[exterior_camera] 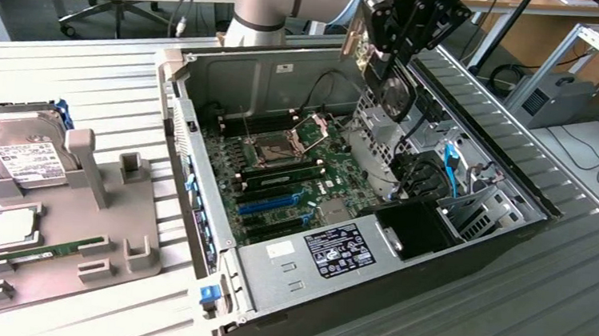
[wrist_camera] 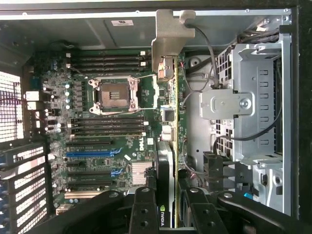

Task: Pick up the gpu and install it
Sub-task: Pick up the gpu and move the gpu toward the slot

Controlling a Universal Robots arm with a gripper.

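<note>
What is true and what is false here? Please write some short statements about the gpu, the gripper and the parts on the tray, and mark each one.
1. The gripper grips the gpu. True.
2. The gpu is already installed. False: it is held above the open case.
3. The hard drive lies inside the case. False: it rests on the gray tray beside the case.
4. The memory stick lies on the tray. True.

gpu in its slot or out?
Out: the gpu is held edge-on in the gripper above the motherboard; the blue slot sits bare.
</note>
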